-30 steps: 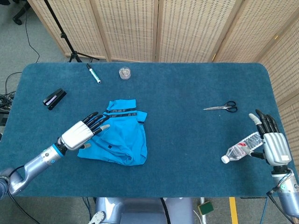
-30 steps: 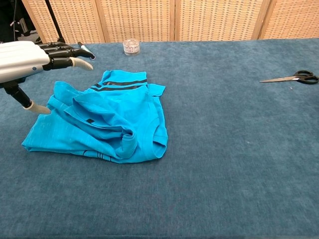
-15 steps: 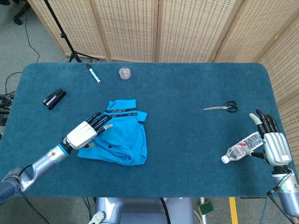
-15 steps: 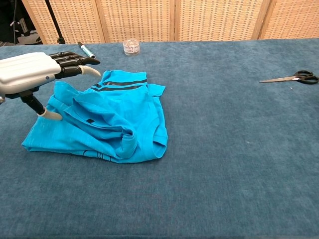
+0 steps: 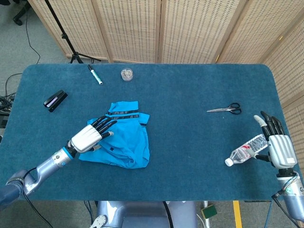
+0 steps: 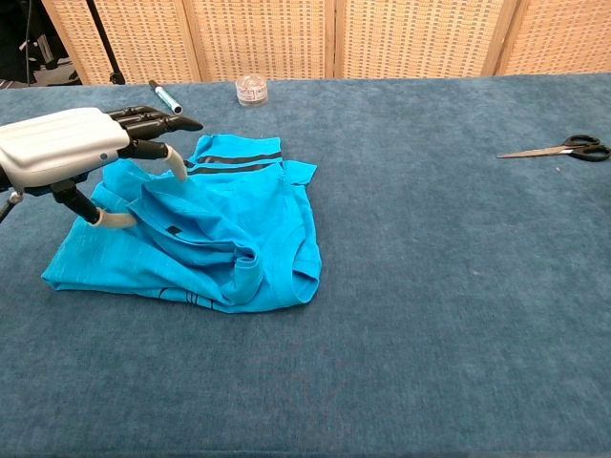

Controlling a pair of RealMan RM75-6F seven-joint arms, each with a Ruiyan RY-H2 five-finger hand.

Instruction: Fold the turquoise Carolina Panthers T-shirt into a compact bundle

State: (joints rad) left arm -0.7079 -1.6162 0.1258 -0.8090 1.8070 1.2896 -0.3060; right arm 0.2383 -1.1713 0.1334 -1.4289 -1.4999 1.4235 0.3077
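Observation:
The turquoise T-shirt (image 5: pixel 124 137) (image 6: pixel 220 239) lies loosely folded on the blue table, left of centre, with dark stripes at its far edge. My left hand (image 5: pixel 90 136) (image 6: pixel 81 148) hovers over the shirt's left side, fingers spread and pointing toward its middle, holding nothing. Whether the fingertips touch the cloth I cannot tell. My right hand (image 5: pixel 277 142) hovers above the table's right edge, fingers extended, beside a plastic bottle (image 5: pixel 246 152); it shows only in the head view.
Scissors (image 5: pixel 226 109) (image 6: pixel 561 148) lie at the right. A marker pen (image 5: pixel 95 75) (image 6: pixel 165 96) and a small clear jar (image 5: pixel 126 74) (image 6: pixel 250 89) sit near the far edge. A black stapler (image 5: pixel 55 100) lies at the far left.
My left hand has moved right and down, from beside the shirt's left edge to over the shirt. The right hand has not moved.

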